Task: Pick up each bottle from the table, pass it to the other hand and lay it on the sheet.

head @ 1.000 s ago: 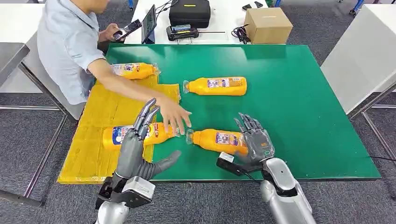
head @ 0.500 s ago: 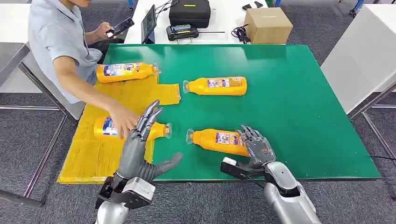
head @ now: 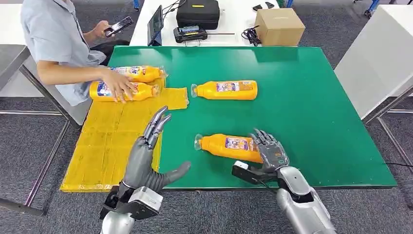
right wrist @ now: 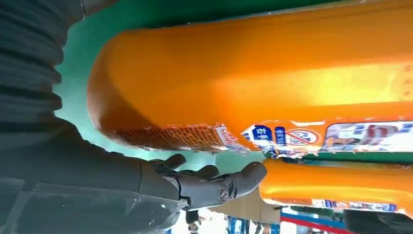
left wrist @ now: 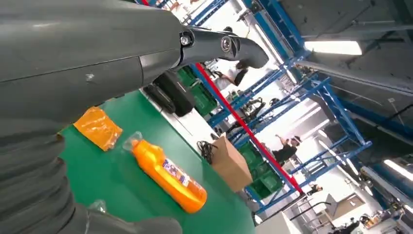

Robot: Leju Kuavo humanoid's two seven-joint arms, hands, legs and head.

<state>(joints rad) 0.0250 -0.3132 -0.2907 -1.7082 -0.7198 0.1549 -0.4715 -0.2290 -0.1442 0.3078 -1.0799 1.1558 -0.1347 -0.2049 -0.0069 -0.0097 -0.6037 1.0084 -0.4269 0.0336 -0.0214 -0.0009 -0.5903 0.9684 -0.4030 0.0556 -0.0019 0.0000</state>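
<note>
An orange bottle [head: 226, 146] [right wrist: 253, 78] lies on the green table [head: 311, 112], cap pointing to the left. My right hand [head: 269, 151] is at its base end, with the fingers [right wrist: 209, 183] curved over the far side, the thumb on the near side, and a gap showing between. A second bottle [head: 225, 89] [left wrist: 168, 175] lies further back on the table. Two more bottles [head: 140, 73] [head: 127, 91] lie at the far end of the yellow sheet [head: 107, 146]. My left hand [head: 145, 156] hovers over the sheet's right edge, fingers spread, holding nothing.
A person sits at the far left, one hand [head: 116, 84] on the nearer sheet bottle, the other holding a phone [head: 117, 26]. Behind the table are a cardboard box [head: 279, 26], a black case [head: 197, 13] and a tablet [head: 156, 24]. A white table [head: 380, 53] stands right.
The person slid the bottle from the sheet's near part to its far end beside the other one. My right hand moved lower over the near bottle's base. My left hand stayed put.
</note>
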